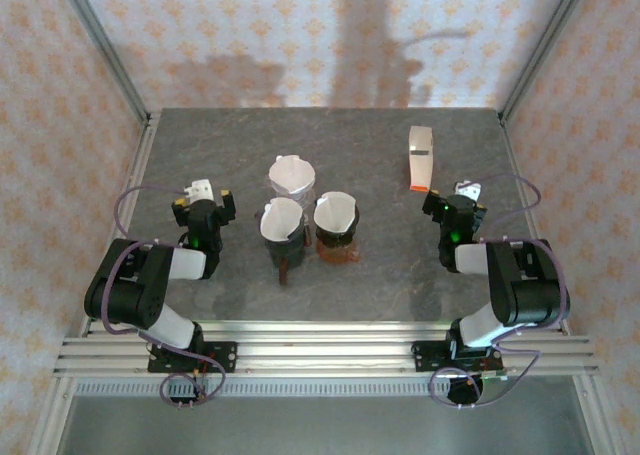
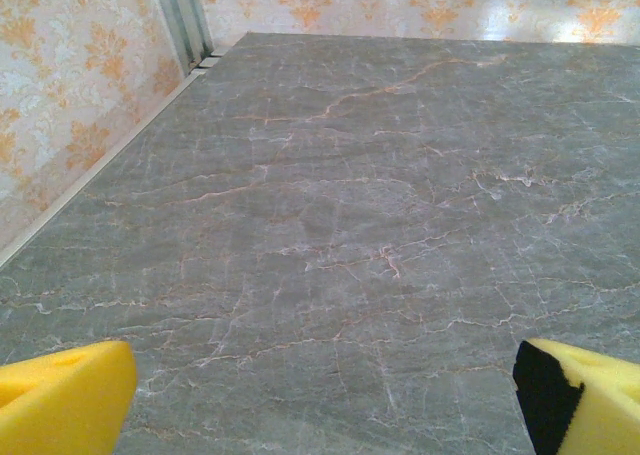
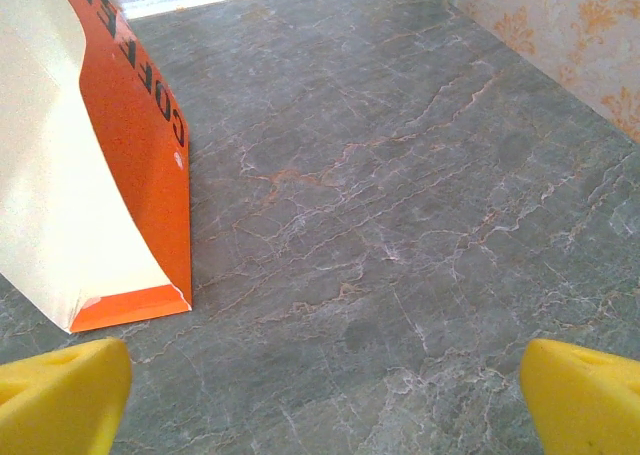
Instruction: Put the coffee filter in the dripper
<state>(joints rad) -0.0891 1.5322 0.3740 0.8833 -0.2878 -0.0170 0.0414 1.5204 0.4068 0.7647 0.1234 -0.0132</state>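
1. Three white paper cones stood in a close cluster near the middle of the table (image 1: 400, 275). Each looked like a coffee filter seated in the mouth of a dripper.
2. The rear filter (image 1: 290, 174) sat in a clear dripper (image 1: 301, 192). The near-left filter (image 1: 280, 220) sat in a dark dripper (image 1: 283, 248) with a handle pointing toward the arms. The third filter (image 1: 335, 212) sat in an amber dripper (image 1: 337, 245), just beside the dark one.
3. An orange-and-white filter box (image 1: 421, 158) lay on the marble-patterned top, well apart from the cluster and toward the right arm's side. In the right wrist view the box (image 3: 70, 195) showed a cream face and an orange edge with dark lettering. It lay ahead of that gripper and to one side.
4. Nothing stood between either gripper and the drippers.
5. The left gripper (image 1: 206, 197) hovered beside the cluster with its jaws spread wide, holding nothing. In its wrist view the left gripper (image 2: 320, 405) had bare table between its yellow fingertips (image 2: 60, 395).
6. The right gripper (image 1: 459, 198) sat near the box with its jaws likewise wide and empty. In its own view the right gripper (image 3: 320, 400) touched nothing.
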